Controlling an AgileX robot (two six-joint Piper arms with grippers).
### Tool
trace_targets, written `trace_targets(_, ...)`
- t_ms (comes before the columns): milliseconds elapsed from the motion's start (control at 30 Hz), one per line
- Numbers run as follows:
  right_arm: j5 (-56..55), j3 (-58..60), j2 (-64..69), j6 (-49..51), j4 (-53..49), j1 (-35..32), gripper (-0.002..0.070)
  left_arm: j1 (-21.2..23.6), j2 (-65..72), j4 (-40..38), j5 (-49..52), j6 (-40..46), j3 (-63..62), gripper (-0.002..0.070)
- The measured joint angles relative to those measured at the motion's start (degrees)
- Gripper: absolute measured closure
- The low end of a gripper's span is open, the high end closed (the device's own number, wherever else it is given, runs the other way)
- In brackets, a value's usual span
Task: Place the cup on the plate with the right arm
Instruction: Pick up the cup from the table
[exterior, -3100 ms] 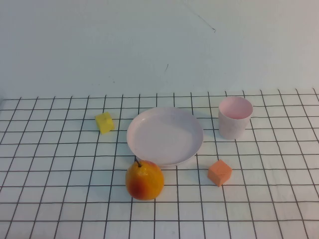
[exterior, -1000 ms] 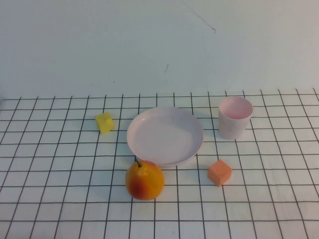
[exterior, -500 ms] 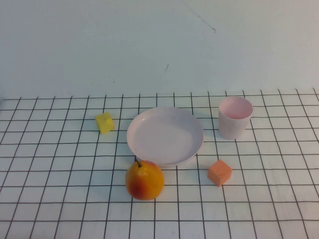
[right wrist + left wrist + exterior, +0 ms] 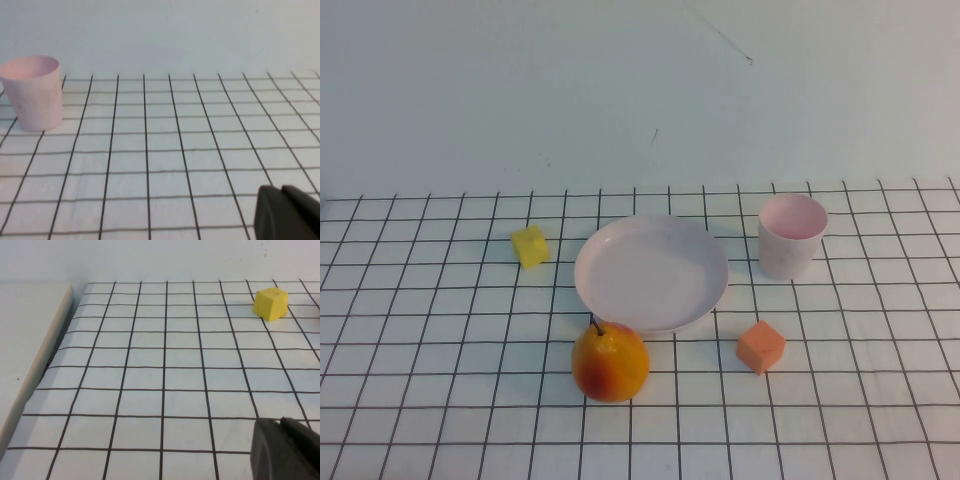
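- 2 tools show only as dark tips at the edge of their own wrist views: the left tool (image 4: 285, 450) and the right tool (image 4: 287, 212); neither appears in the high view.
- Left tool: its fingers lie pressed together, clenched on nothing, well above the gridded tabletop (image 4: 150, 375). The yellow cube (image 4: 270, 303) sits well ahead of it, far off.
- Right tool: its fingers are likewise closed on nothing, well above the tabletop. The cup (image 4: 33, 92) stands upright far ahead of it and off to one side, well apart from the tool.
- From the high view, the cup (image 4: 791, 236) stands on the tabletop just beside the plate (image 4: 651, 272), on the plate's right, not touching it and not on it.
- 1 orange-yellow fruit (image 4: 610, 362) sits against the plate's near rim.
- 1 orange cube (image 4: 761, 346) lies near the plate's near-right side, apart from the cup.
- The yellow cube (image 4: 530, 246) lies to the plate's left, a short gap away.
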Motion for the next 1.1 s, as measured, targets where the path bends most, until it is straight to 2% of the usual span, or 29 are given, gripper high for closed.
trace_targets(167, -7.9, 0.0, 0.0, 0.0, 0.0, 0.0, 0.0678, 0.0, 0.0, 0.0, 0.0, 0.0, 0.0, 0.0678)
trace_targets(367, -22.2, 0.0, 0.0, 0.0, 0.0, 0.0, 0.0678, 0.0, 0.0, 0.0, 0.0, 0.0, 0.0, 0.0678)
trace_targets(500, -30.2, 0.0, 0.0, 3.3, 0.0, 0.0, 0.0678, 0.0, 0.0, 0.0, 0.0, 0.0, 0.0, 0.0678)
trace_targets(800, -39.3, 0.0, 0.0, 5.8, 0.0, 0.0, 0.0678, 0.0, 0.0, 0.0, 0.0, 0.0, 0.0, 0.0678)
trace_targets(900, -38.7, -0.2, 0.0, 5.8, -0.4, 0.0, 0.0678, 0.0, 0.0, 0.0, 0.0, 0.0, 0.0, 0.0678)
trace_targets(1100, -23.8, -7.8, 0.0, 5.8, -4.0, 0.0, 0.0678, 0.0, 0.0, 0.0, 0.0, 0.0, 0.0, 0.0678)
